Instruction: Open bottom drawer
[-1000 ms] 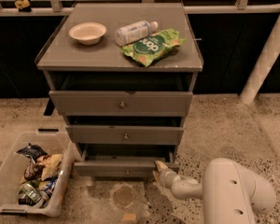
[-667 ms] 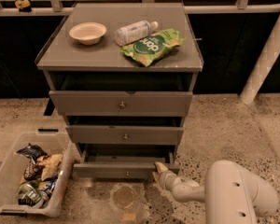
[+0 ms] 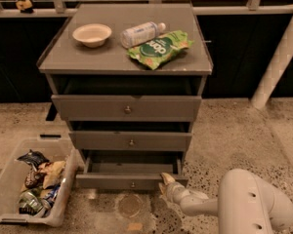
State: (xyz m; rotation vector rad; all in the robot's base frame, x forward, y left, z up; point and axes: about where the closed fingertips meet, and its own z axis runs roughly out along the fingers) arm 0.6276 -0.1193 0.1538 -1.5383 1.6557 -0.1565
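The grey cabinet (image 3: 126,62) has three drawers. The bottom drawer (image 3: 132,182) has the slimmest front and a small round knob (image 3: 133,184). It is pulled out, and its plain grey inside (image 3: 132,167) shows. My gripper (image 3: 166,184) is low on the floor at the drawer front's right end, touching or very near it. My white arm (image 3: 244,206) reaches in from the lower right.
The top drawer (image 3: 127,108) and middle drawer (image 3: 131,141) stand slightly out. On the cabinet top are a bowl (image 3: 92,34), a bottle (image 3: 142,33) and a green snack bag (image 3: 158,48). A white bin (image 3: 27,186) of snacks sits on the floor at the left. A white pillar (image 3: 278,62) stands at the right.
The arm and gripper have shifted slightly outward by the drawer's right end. The drawer has come out a little further.
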